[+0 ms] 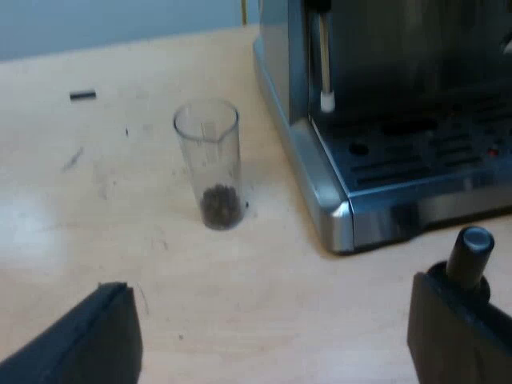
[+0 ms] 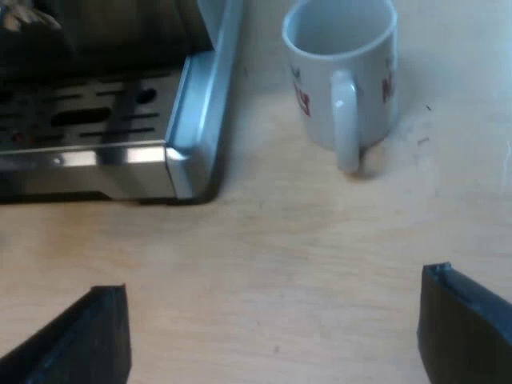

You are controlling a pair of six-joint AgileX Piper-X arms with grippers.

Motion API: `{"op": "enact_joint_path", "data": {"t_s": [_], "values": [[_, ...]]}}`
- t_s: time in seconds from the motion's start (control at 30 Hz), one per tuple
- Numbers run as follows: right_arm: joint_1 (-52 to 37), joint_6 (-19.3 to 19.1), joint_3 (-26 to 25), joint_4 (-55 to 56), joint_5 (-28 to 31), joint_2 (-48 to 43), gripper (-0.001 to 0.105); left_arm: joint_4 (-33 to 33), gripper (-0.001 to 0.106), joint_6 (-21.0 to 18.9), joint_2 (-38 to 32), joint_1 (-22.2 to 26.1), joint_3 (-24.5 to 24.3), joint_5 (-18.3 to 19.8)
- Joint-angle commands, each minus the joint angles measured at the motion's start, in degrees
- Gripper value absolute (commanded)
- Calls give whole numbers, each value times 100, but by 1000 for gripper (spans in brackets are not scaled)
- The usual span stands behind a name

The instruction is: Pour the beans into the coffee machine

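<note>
Because the clear measuring glass, dark beans at its bottom, stands upright ahead of our left gripper, its black fingers gape ready to take it; our right gripper hangs released, short of the white ceramic mug beside the steel espresso machine.

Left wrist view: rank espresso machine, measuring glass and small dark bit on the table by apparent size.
1. espresso machine, largest, though cut off.
2. measuring glass.
3. small dark bit, smallest; lying farther off, so true size unsure.
</note>
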Motion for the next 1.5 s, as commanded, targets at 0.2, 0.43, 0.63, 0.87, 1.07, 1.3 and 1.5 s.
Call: {"op": "enact_joint_path", "data": {"t_s": [0.2, 0.43, 0.63, 0.87, 1.07, 1.3, 1.5], "values": [[149, -100, -805, -276, -694, 747, 79, -217, 78, -32, 559, -29, -342, -79], [863, -618, -1426, -375, -781, 1468, 79, -626, 78, -32, 952, -29, -396, -77], [1663, -617, -1775, -764, -824, 2099, 79, -653, 78, -32, 1151, -29, -396, -77], [2598, -617, -1789, -1557, -824, 2667, 79, -863, 78, -32, 1155, -29, -396, -77], [3232, -617, -1789, -2015, -760, 3179, 79, -892, 78, -32, 1155, -29, -396, -77], [3577, -606, -1789, -2666, -613, 3785, 79, -1347, 78, -32, 1155, -29, -201, -32], [3578, -606, -1789, -3151, -637, 4193, 79, -1832, 78, -32, 1172, -29, 155, -32]]}}
